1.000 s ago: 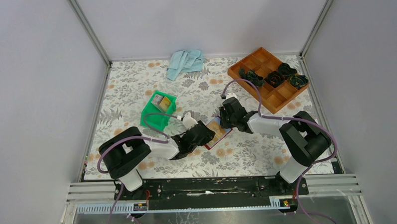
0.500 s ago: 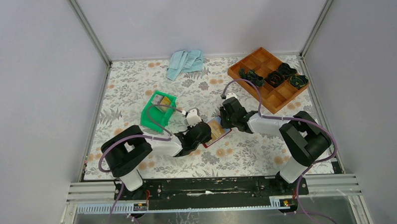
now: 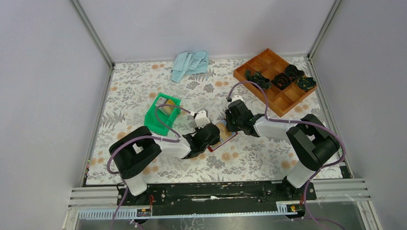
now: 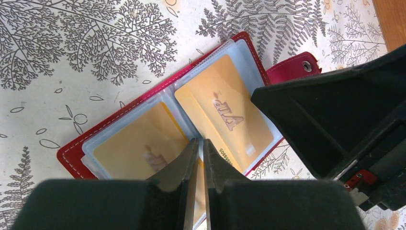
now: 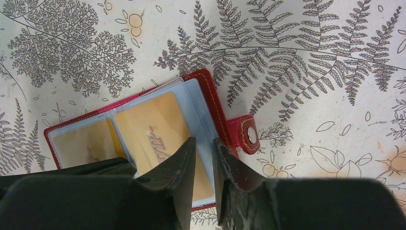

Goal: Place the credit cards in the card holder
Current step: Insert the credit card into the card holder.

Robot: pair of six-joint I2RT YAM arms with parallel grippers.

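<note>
A floral-patterned table cover (image 3: 134,81) spreads across the work surface. From its middle, a crumpled light blue cloth (image 3: 190,64) lies at 12 o'clock by the far edge, an orange compartment tray (image 3: 266,59) holding dark bundles (image 3: 283,80) sits at 2 o'clock, and a green plastic bin (image 3: 151,122) stands at 9 o'clock

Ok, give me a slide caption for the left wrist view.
Left claw poised at a gold VIP card lying in the open red card holder.
</note>
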